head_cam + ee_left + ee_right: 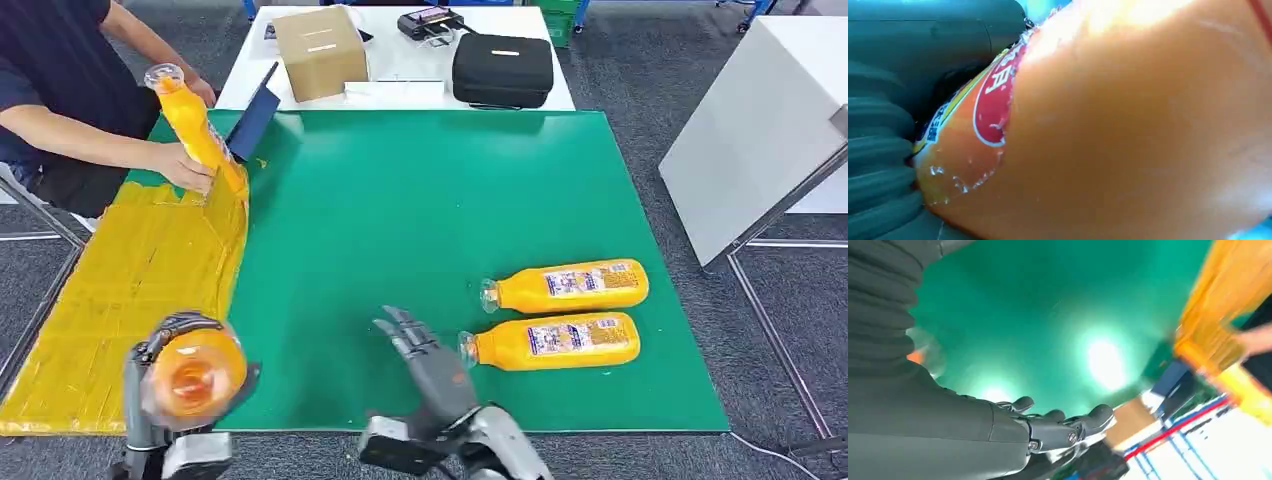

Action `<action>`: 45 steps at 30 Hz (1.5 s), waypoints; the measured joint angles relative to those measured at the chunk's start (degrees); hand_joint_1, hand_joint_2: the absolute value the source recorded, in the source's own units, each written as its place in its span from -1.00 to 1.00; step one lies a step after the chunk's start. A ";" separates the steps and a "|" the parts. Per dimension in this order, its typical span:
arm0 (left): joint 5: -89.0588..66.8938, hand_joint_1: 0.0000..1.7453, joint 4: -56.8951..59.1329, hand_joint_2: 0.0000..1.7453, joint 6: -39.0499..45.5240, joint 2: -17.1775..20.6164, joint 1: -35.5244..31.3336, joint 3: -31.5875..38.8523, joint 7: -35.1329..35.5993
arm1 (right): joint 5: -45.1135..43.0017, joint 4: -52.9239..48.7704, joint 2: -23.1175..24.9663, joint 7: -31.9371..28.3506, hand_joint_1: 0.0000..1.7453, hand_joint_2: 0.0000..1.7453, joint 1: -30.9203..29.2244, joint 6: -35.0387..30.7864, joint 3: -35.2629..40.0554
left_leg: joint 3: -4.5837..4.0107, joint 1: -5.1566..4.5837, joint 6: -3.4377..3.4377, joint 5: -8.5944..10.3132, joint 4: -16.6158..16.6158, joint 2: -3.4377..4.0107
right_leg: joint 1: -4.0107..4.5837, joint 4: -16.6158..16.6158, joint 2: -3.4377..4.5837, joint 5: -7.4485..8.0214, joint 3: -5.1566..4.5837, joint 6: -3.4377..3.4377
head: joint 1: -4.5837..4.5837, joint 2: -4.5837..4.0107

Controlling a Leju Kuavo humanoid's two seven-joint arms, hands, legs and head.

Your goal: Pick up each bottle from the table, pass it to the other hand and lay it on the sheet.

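Left hand (165, 400) is gripping an orange plastic juice bottle (195, 373) around its body, with the bottle's end pointing toward the head camera. It is hovering over the near corner where the yellow crinkled sheet (120, 300) meets the green table mat (430, 200). In the left wrist view the orange bottle wall (1128, 125) with its red label is pressing close against the grey palm.

Further from this hand, at the far end of the sheet, a person's hand (180, 165) is holding another orange bottle (195, 125) tilted, its base on the sheet's far edge.

To the right of the left hand, the right hand (420, 350) is hanging over the mat with its fingers (1088, 422) spread and holding nothing. Just beside the hand, on its outer side, two more orange bottles with pale labels are lying flat: the nearer one (555, 342) has its clear cap almost touching the fingers, and the farther one (570, 286) is lying parallel just behind it.

I judge the bottles are full, so rather heavy, and the smooth round plastic can be slippery and may roll when laid down. The safest hold seems to be around the middle of the body, over the label, not at the narrow neck.
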 measured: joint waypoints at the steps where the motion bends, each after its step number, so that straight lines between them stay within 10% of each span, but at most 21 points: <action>1: -6.83 1.00 0.37 1.00 3.32 0.11 -0.36 0.77 1.82 | -1.18 -1.49 -1.38 -0.55 -1.00 -1.00 0.67 0.13 -1.31 | 0.00 -0.01 0.00 0.00 0.00 -0.01 | -0.01 0.00 -0.02 0.00 0.00 0.00 | -0.02 0.00; 7: -33.17 1.00 5.48 1.00 6.50 5.51 -3.12 7.16 15.15 | -8.23 -10.33 -10.70 -4.89 -1.00 -1.00 3.84 3.58 -11.77 | 0.03 -0.06 0.01 -0.01 0.00 0.09 | -0.02 0.01 0.03 0.03 0.02 0.01 | 0.04 0.00; 15: -34.46 1.00 24.79 1.00 6.52 34.24 -16.11 -13.90 65.94 | -10.95 -16.02 -17.75 -6.73 -1.00 -1.00 4.68 7.91 -20.32 | 0.13 0.20 -0.13 0.13 -0.03 0.02 | 0.18 0.17 0.00 -0.03 0.17 -0.09 | -0.04 0.00; 30: -34.62 1.00 33.02 1.00 3.90 43.21 -19.27 -31.47 67.24 | -10.69 -17.83 -18.94 -6.93 -1.00 -1.00 5.30 7.85 -22.35 | 0.09 0.01 -0.03 0.01 -0.02 0.34 | 0.03 0.05 0.24 -0.01 0.02 -0.05 | -0.02 0.00; 31: -34.53 -0.60 34.25 1.00 2.56 42.88 -19.63 -32.79 66.46 | -10.53 -17.83 -19.10 -6.93 -1.00 -1.00 5.30 7.85 -22.29 | 0.09 -0.01 -0.03 0.01 -0.02 0.33 | 0.01 0.06 0.22 -0.01 0.07 -0.05 | -0.02 0.00; 32: -34.53 -1.00 35.97 1.00 1.44 42.07 -19.49 -32.58 62.91 | -10.38 -17.83 -19.25 -6.93 -1.00 -1.00 5.27 7.85 -22.24 | 0.11 0.00 -0.03 0.01 -0.02 0.32 | 0.02 0.06 0.21 -0.02 0.09 -0.05 | 0.00 0.00; 33: -34.59 -1.00 37.43 -1.00 0.16 41.09 -19.06 -31.44 58.83 | -10.23 -17.83 -19.34 -6.91 -1.00 -1.00 5.26 7.89 -22.25 | 0.11 0.00 -0.03 0.01 -0.02 0.31 | 0.02 0.06 0.21 -0.02 0.08 -0.05 | 0.00 0.00; 45: -32.47 -1.00 52.96 -1.00 -11.34 31.84 -24.94 -7.19 27.74 | -10.03 -15.84 -19.34 -6.58 -1.00 -1.00 -0.07 9.97 -20.87 | 1.49 -0.03 0.02 -0.48 -0.14 -0.30 | 0.00 0.06 -0.30 -0.51 1.16 -0.17 | -0.02 0.00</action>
